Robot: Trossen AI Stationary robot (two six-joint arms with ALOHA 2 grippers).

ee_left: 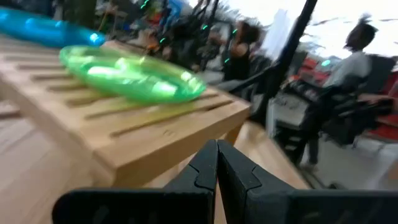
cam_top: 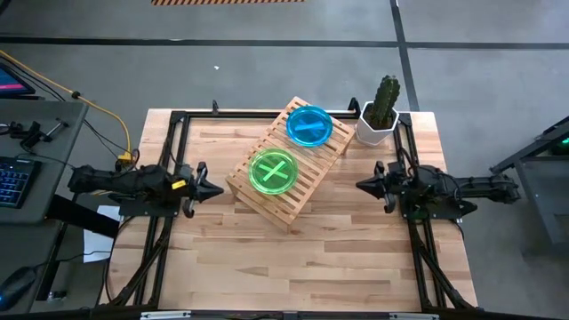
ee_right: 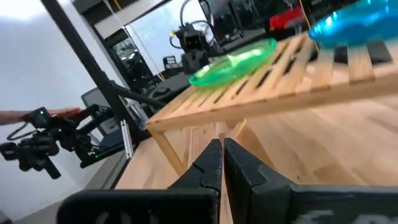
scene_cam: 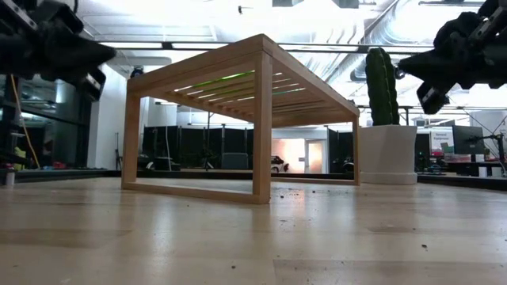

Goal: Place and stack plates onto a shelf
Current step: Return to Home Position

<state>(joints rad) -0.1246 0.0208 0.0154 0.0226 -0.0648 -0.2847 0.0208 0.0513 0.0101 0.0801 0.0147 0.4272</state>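
Observation:
The light wooden slatted shelf (cam_top: pixel 289 163) stands askew on the middle of the table, toward the far edge. A lime-green plate (cam_top: pixel 274 172) with a lighter cross rests on its slatted top at the nearer end. A teal-blue plate (cam_top: pixel 309 126) rests at the farther end. Whether each is one plate or a stack, I cannot tell. My left gripper (cam_top: pixel 219 188) hovers shut to the left of the shelf, pointing at it. My right gripper (cam_top: pixel 360 185) hovers shut to its right. The left wrist view shows the green plate (ee_left: pixel 134 78), the right wrist view shows it (ee_right: pixel 233 62) too.
A white pot with a cactus (cam_top: pixel 380 116) stands at the table's far right corner, close to the shelf's far end. Black frame rails (cam_top: pixel 169 151) run along the table's left and right sides. Bare wood lies toward the near edge. People (ee_left: pixel 357 56) sit in the room beyond.

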